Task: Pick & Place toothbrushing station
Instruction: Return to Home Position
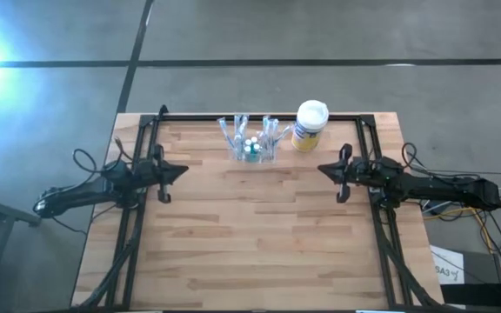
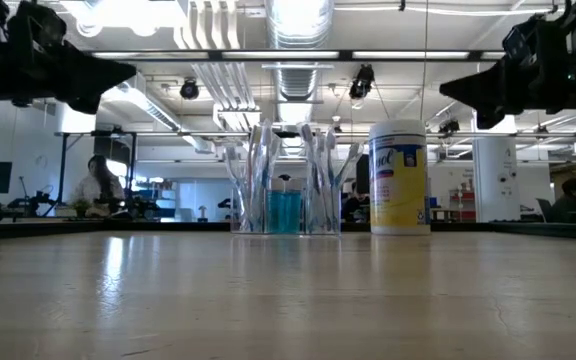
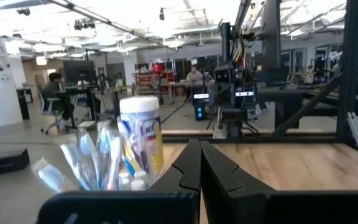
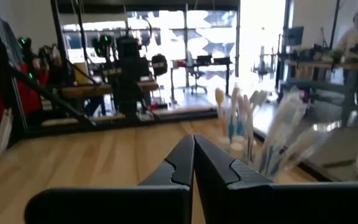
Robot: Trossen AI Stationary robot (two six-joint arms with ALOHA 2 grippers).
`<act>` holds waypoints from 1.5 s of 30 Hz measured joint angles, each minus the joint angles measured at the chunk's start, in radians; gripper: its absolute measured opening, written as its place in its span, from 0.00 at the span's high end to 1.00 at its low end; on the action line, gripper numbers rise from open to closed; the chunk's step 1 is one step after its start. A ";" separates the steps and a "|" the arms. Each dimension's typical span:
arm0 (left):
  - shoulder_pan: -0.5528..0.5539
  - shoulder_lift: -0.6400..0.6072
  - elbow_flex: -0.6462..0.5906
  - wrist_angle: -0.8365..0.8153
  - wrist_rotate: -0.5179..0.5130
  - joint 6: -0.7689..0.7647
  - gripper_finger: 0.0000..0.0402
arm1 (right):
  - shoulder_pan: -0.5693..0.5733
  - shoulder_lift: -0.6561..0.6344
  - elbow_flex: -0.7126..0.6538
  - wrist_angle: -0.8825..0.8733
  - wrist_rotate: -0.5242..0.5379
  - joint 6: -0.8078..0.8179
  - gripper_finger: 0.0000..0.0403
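Observation:
The toothbrushing station (image 1: 252, 143) is a see-through holder with several toothbrushes and small white-capped bottles of blue-green liquid. It stands on its base near the table's far edge, also seen in the low view (image 2: 286, 190) and both wrist views (image 3: 104, 158) (image 4: 253, 137). My left gripper (image 1: 183, 170) is shut and hovers at the table's left side, pointing level toward the right. My right gripper (image 1: 322, 169) is shut and hovers at the right side, pointing left. Both are well apart from the station and hold nothing.
A white-lidded canister with a yellow label (image 1: 310, 126) stands right of the station by the far edge. A black frame (image 1: 259, 116) runs along the far edge and both sides. Bare wood lies between the grippers and toward the near edge. People sit in the room beyond.

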 joint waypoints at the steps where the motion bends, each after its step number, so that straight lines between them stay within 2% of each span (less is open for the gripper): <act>1: 0.000 0.000 -0.008 -0.002 -0.001 -0.004 1.00 | 0.000 0.000 0.000 -0.019 0.003 -0.003 0.98; 8: 0.000 0.000 -0.029 -0.086 -0.046 -0.019 1.00 | 0.000 0.001 0.000 -0.086 0.001 -0.029 0.98; 14: 0.000 0.000 -0.029 -0.063 -0.049 -0.041 0.99 | 0.000 0.001 0.000 -0.075 0.000 -0.033 0.98; 26: 0.000 0.003 -0.028 -0.099 -0.042 -0.080 0.91 | 0.000 0.002 0.000 -0.054 -0.003 -0.029 0.98; 45: 0.000 0.003 -0.027 -0.104 -0.037 -0.075 0.91 | 0.000 0.002 0.000 -0.054 -0.003 -0.029 0.98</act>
